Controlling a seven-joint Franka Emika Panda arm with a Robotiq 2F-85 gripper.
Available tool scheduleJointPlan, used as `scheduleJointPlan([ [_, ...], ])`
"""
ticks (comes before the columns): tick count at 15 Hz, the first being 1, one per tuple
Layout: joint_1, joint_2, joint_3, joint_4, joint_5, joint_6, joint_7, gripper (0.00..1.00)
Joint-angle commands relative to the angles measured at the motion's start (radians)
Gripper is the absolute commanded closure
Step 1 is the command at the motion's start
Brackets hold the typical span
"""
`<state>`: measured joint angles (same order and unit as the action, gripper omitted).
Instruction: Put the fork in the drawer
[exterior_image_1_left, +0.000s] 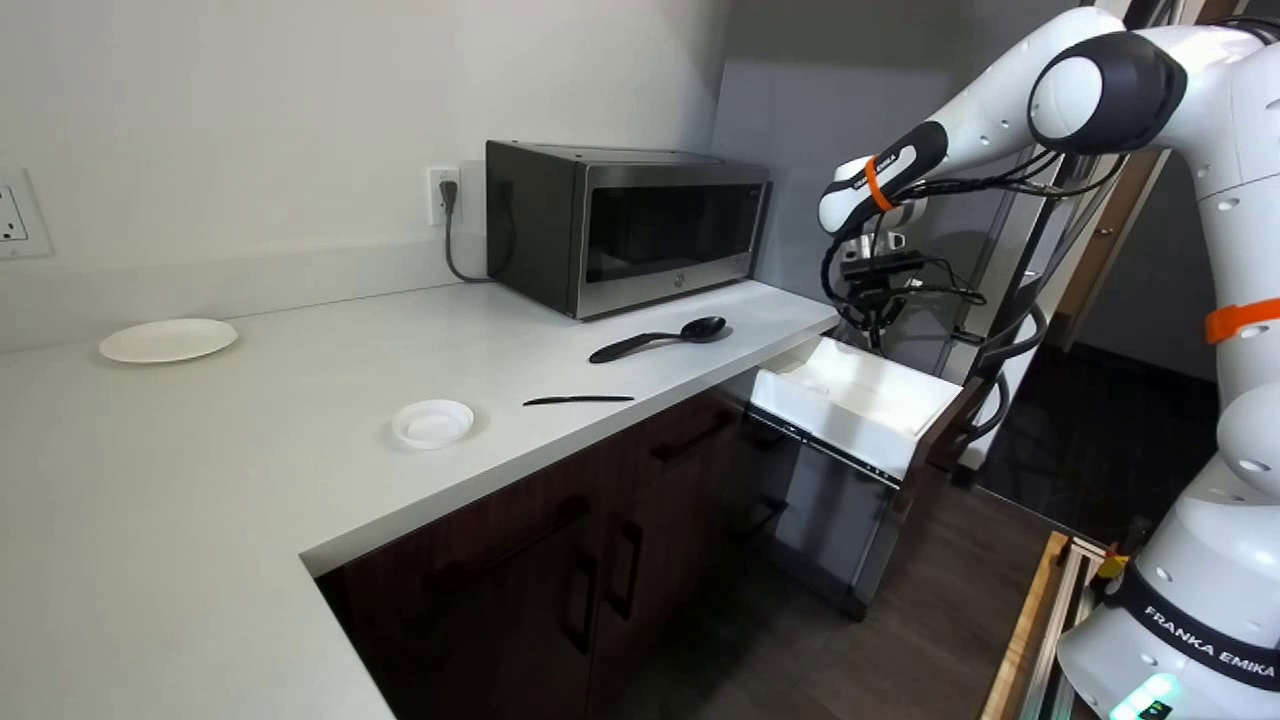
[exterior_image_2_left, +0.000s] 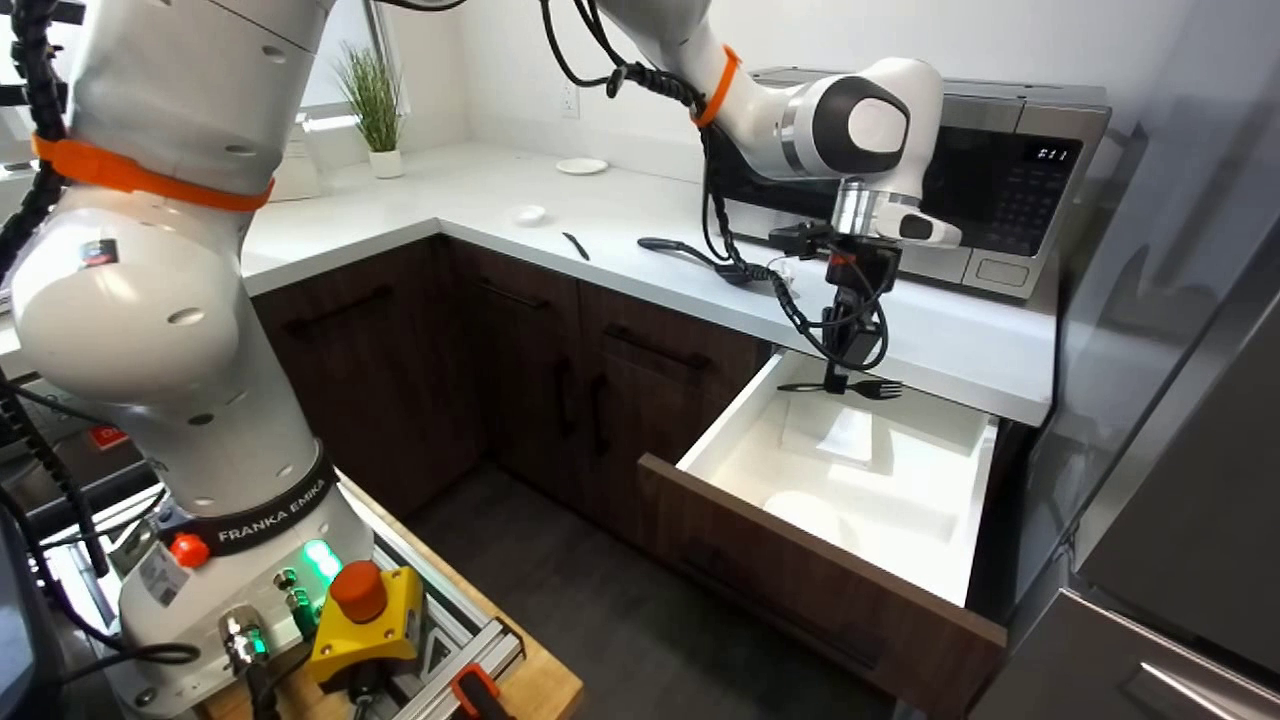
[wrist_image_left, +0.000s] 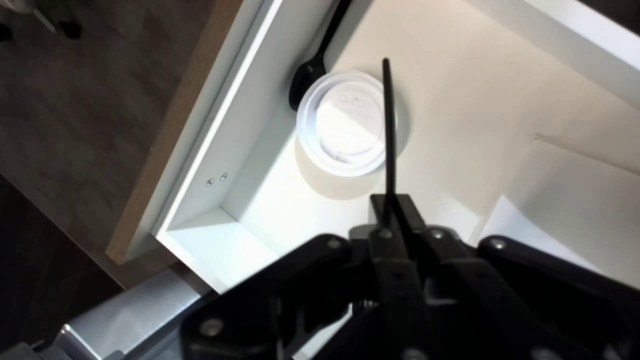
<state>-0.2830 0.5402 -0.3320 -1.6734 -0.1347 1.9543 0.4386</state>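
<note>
The black fork (exterior_image_2_left: 878, 389) is held sideways between the fingertips of my gripper (exterior_image_2_left: 836, 381). In the wrist view its thin dark handle (wrist_image_left: 389, 130) stands out from the shut fingertips (wrist_image_left: 394, 205), and its tines are hidden. The white drawer (exterior_image_2_left: 925, 500) is pulled open below the gripper. It also shows in an exterior view (exterior_image_1_left: 905, 385) and in the wrist view (wrist_image_left: 480, 85). The gripper and fork are over the drawer's back part, near the counter edge; how high above the floor I cannot tell exactly. In an exterior view the gripper (exterior_image_1_left: 874, 330) is partly hidden by cables.
A white round lidded container (wrist_image_left: 346, 122) and a black spoon (wrist_image_left: 309, 77) lie in the drawer. A large black spoon (exterior_image_1_left: 650, 343), a black knife (exterior_image_1_left: 578, 400), a small white dish (exterior_image_1_left: 433, 424) and a white plate (exterior_image_1_left: 168, 341) are on the counter. A microwave (exterior_image_1_left: 670, 230) stands behind.
</note>
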Motion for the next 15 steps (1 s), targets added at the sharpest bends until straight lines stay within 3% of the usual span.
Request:
scheduleJointPlan([
  [1, -0.005, 0.057, -0.022, 0.066, 0.055, -0.094, 0.132, 0.69],
  [5, -0.001, 0.033, -0.014, 0.073, 0.09, -0.117, 0.181, 0.4],
  [10, 0.062, -0.13, 0.046, -0.039, 0.036, -0.083, -0.011, 0.04],
  [11, 0.091, -0.181, 0.058, -0.086, 0.02, -0.08, -0.027, 0.0],
  [15, 0.184, -0.323, 0.133, -0.201, -0.018, -0.069, -0.077, 0.0],
])
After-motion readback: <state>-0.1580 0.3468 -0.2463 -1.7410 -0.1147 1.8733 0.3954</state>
